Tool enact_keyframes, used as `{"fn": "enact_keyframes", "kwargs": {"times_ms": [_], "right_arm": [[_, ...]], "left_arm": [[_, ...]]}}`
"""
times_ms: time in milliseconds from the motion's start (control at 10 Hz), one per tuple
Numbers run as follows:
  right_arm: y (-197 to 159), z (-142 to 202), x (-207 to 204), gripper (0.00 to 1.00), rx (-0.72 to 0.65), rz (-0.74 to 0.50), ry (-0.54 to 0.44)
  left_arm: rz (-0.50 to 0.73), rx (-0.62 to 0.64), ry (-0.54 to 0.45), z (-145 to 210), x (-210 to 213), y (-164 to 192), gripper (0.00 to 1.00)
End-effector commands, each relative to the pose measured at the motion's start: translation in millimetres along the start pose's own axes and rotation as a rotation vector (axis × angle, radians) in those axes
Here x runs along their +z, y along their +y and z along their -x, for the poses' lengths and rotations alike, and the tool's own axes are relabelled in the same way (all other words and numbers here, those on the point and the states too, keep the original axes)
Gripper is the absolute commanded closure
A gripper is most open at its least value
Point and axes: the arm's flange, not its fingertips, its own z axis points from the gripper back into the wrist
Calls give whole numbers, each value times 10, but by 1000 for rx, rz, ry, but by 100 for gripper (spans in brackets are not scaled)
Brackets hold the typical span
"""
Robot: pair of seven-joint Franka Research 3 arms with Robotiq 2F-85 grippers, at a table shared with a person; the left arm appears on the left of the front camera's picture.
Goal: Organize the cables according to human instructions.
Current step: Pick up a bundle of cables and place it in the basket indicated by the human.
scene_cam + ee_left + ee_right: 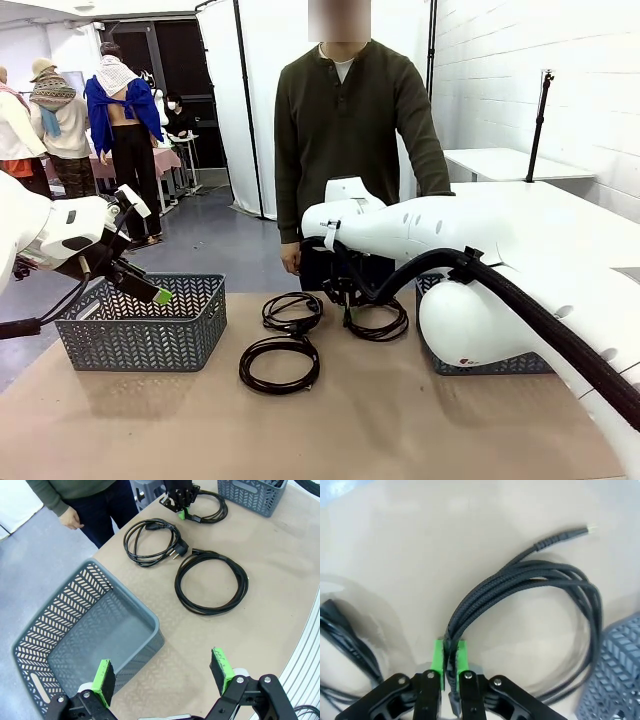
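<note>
Left claw (162,672): spread wide, nothing between the pads, hanging over the near rim of the left basket (140,325). Three cables lie flat on the counter (400,430), between the two baskets.

- Near coil (280,363): roughly round, mid-counter.
- Far coil (292,312): just behind it, toward the person (345,130). The plug at its near edge points left.
- Braided coil (530,575): rightmost, oval, long axis across the counter, beside the right basket (250,497). Free plug end sticks out away from the loop.

Right claw (450,655): pressed together, pinching the braided coil's bundled strands on the coil's left side.
</note>
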Motion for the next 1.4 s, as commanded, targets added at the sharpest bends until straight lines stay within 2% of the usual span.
{"fn": "enact_keyframes", "kwargs": {"times_ms": [0, 300, 400, 700, 1000, 1200, 1300], "right_arm": [[71, -84, 123, 100, 36, -27, 16], [-70, -7, 428, 100, 76, -64, -1], [-163, 61, 583, 100, 144, -57, -12], [-492, 227, 993, 100, 467, -46, -3], [-785, 421, 1371, 100, 713, -76, 50], [-999, 489, 1505, 100, 876, -58, 19], [-1111, 511, 1567, 100, 904, -55, 3]], "left_arm": [[-1, 16, -3, 2, -7, 8, 0], [-1, 16, -3, 2, -7, 8, 0], [-1, 16, -3, 2, -7, 8, 0], [-1, 16, -3, 2, -7, 8, 0], [-1, 16, -3, 2, -7, 8, 0], [-1, 16, -3, 2, -7, 8, 0], [-1, 16, -3, 2, -7, 8, 0]]}}
